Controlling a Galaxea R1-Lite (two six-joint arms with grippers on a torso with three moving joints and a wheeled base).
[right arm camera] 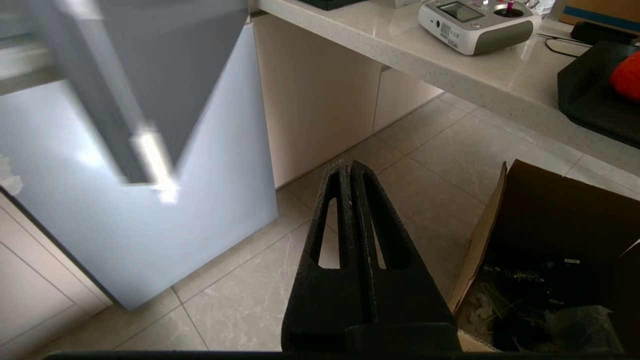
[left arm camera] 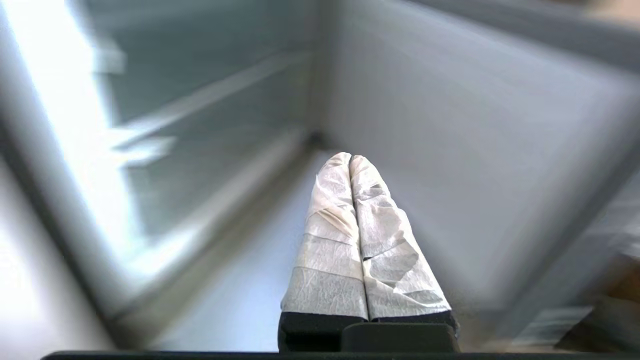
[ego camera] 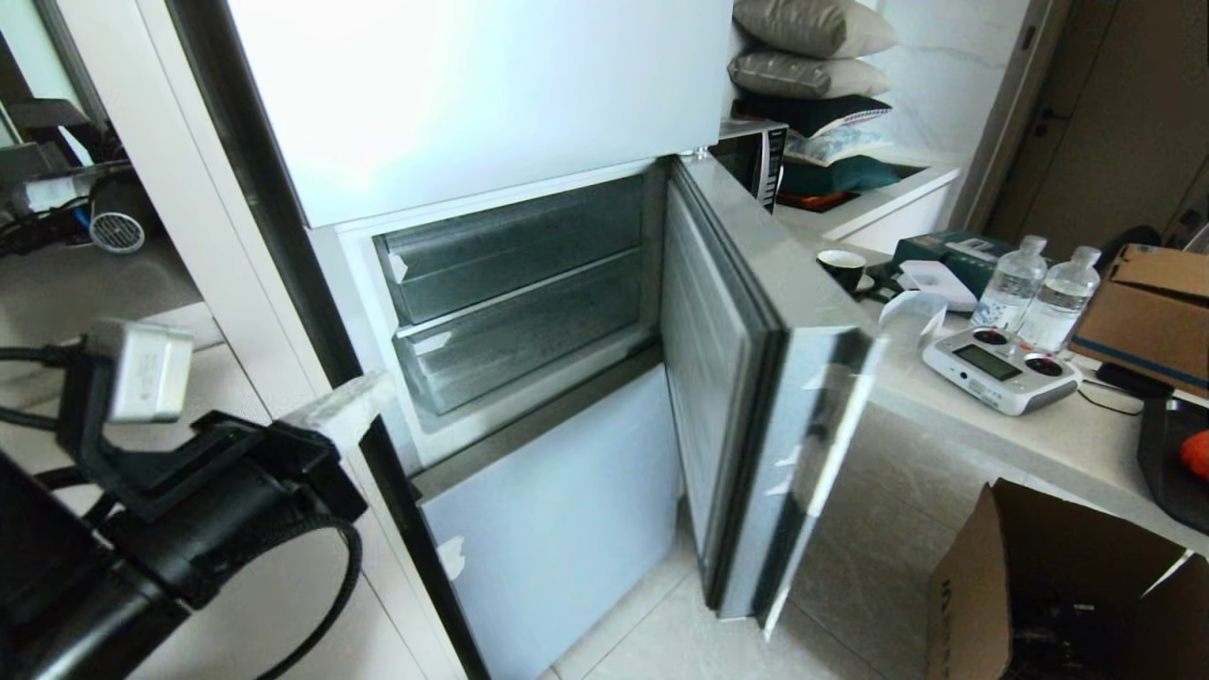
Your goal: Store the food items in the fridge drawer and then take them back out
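Observation:
The fridge's middle door [ego camera: 746,397] stands open on two clear frosted fridge drawers, upper [ego camera: 515,250] and lower [ego camera: 529,340]. Both are pushed in, and each has a white tape scrap at its left end. My left gripper [ego camera: 376,387], with white-taped fingers, is shut and empty just left of the compartment; in its wrist view [left arm camera: 350,157] it points into the corner between the drawers and the door. One bright red food item [ego camera: 1198,453] lies on a black tray [ego camera: 1166,453] at the counter's right edge, and the right wrist view shows it too [right arm camera: 627,75]. My right gripper [right arm camera: 347,164] hangs shut and empty over the floor.
The pale counter [ego camera: 1039,434] carries a white remote controller [ego camera: 999,366], two water bottles [ego camera: 1011,283], a dark cup [ego camera: 842,268] and a cardboard box [ego camera: 1152,312]. An open cardboard box [ego camera: 1030,586] sits on the tiled floor under the counter. The lower fridge door [ego camera: 557,510] is closed.

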